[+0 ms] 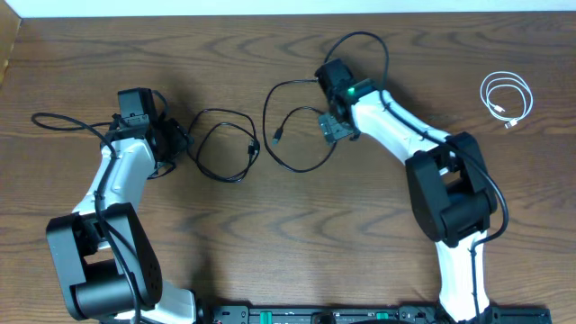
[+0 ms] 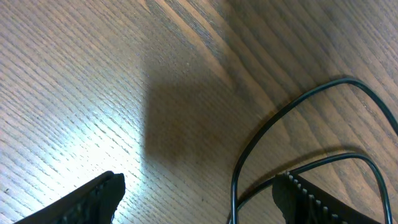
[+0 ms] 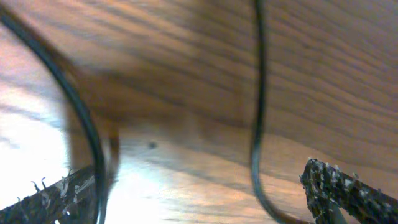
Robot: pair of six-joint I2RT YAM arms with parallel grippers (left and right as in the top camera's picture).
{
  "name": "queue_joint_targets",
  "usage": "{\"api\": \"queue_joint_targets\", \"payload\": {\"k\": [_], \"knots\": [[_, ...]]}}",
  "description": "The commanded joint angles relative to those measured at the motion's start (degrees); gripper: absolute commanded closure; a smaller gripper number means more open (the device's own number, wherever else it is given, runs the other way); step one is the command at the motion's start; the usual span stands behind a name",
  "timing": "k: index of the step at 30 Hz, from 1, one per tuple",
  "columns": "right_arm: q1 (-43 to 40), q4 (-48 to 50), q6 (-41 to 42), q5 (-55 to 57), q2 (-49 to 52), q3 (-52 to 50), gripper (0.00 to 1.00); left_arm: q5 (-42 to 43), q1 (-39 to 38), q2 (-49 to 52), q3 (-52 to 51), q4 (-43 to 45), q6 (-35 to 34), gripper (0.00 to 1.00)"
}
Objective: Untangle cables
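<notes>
White cable [image 1: 506, 97] coiled well apart at right, my left gripper [image 2: 199, 183] and right gripper [image 3: 199, 177] hang spread over the left black cable [image 1: 254, 147] and right black cable [image 1: 279, 137], which lie just beside each other; next, I judge, pinch each and draw them apart.

The desk [image 1: 288, 243] is dark brown wood grain, filling the frame. A pale strip [image 1: 270, 6] runs along the top edge. Wrist views show bright glare lower left.

Wrist views glary; the right one blurs cables [image 3: 258, 93].
</notes>
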Motion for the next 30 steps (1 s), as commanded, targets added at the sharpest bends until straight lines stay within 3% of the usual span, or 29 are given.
{"api": "queue_joint_targets", "payload": {"k": [1, 13, 14, 15, 18, 22, 26, 28, 29, 30], "knots": [[-2.6, -0.6, 1.7, -6.1, 2.2, 0.1, 0.01, 0.1, -0.1, -0.2, -0.3, 0.1, -0.1, 0.19], [-5.2, -0.2, 1.7, -10.8, 2.2, -0.4, 0.01, 0.1, -0.1, -0.2, -0.3, 0.1, -0.1, 0.19], [-5.1, -0.1, 1.7, -10.8, 2.2, -0.5, 0.04, 0.1, -0.1, -0.2, -0.3, 0.1, -0.1, 0.19], [-5.1, 0.1, 1.5, -10.8, 2.2, -0.5, 0.15, 0.1, -0.1, -0.2, -0.3, 0.1, -0.1, 0.19], [-5.1, 0.5, 1.3, -10.8, 2.2, -0.5, 0.77, 0.1, -0.1, -0.2, -0.3, 0.1, -0.1, 0.19], [-5.1, 0.5, 1.3, -11.6, 2.2, -0.5, 0.99, 0.1, -0.1, -0.2, -0.3, 0.1, -0.1, 0.19], [-5.1, 0.4, 1.3, -13.4, 2.2, -0.5, 0.97, 0.1, -0.1, -0.2, -0.3, 0.1, -0.1, 0.19], [-5.1, 0.5, 1.3, -14.8, 2.2, -0.5, 0.66, 0.1, -0.1, -0.2, -0.3, 0.1, -0.1, 0.19], [-5.1, 0.6, 1.3, -15.1, 2.2, -0.5, 0.55, 0.1, -0.1, -0.2, -0.3, 0.1, -0.1, 0.19], [-5.1, 0.7, 1.3, -15.0, 2.2, -0.5, 0.52, 0.1, -0.1, -0.2, -0.3, 0.1, -0.1, 0.19]]}}
